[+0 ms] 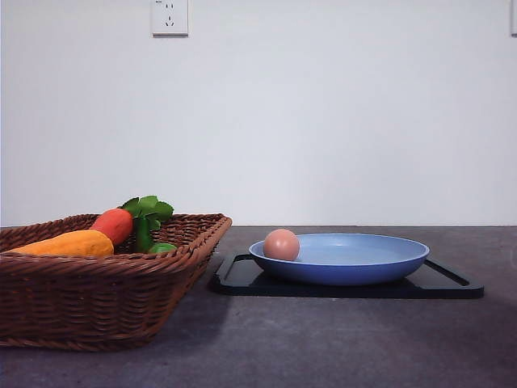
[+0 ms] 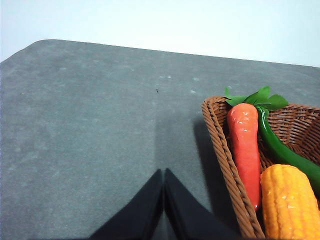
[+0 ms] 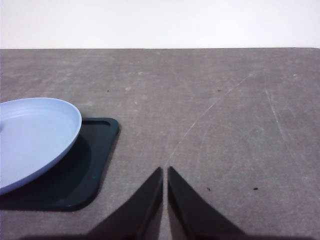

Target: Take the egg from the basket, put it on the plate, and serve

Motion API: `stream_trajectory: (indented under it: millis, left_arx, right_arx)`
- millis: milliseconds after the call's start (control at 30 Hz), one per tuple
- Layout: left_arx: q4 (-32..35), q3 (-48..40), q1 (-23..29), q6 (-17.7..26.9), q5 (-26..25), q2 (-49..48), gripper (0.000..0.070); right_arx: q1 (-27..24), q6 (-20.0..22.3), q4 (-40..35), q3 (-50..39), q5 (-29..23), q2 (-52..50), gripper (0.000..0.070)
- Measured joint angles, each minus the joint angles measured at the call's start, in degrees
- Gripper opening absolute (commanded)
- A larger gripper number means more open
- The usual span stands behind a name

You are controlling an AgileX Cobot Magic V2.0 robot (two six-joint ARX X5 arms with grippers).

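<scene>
With the egg [image 1: 281, 244] already in the plate [image 1: 355, 267] on the black tray [image 1: 452, 284], both hands, left hand [image 2: 163, 200] and right hand [image 3: 164, 200], sit pinched together and empty, so serving likely calls for lifting the tray level and slowly to stop the egg rolling.

One egg [image 1: 281, 244], one plate [image 1: 347, 259], one tray [image 1: 242, 276], one basket [image 1: 97, 299]; in the basket one carrot [image 2: 245, 150], one corn cob [image 2: 290, 205] and one green pepper [image 2: 285, 150]; one wall socket [image 1: 170, 16]; two grippers, left [image 2: 163, 200] and right [image 3: 165, 200]

Each gripper [image 2: 163, 200] [image 3: 165, 200] has black, tapered, pointed fingers.
</scene>
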State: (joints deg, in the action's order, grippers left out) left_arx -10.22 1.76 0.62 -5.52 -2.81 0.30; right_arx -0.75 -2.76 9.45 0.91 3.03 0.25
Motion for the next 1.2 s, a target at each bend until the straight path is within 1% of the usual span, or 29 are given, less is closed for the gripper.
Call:
stream_trajectory:
  millis: [1200]
  left_arx:
    - [0.0,0.0,0.0,0.0,0.0,0.0,0.0]
  right_arx:
    - [0.0,0.0,0.0,0.0,0.0,0.0,0.0]
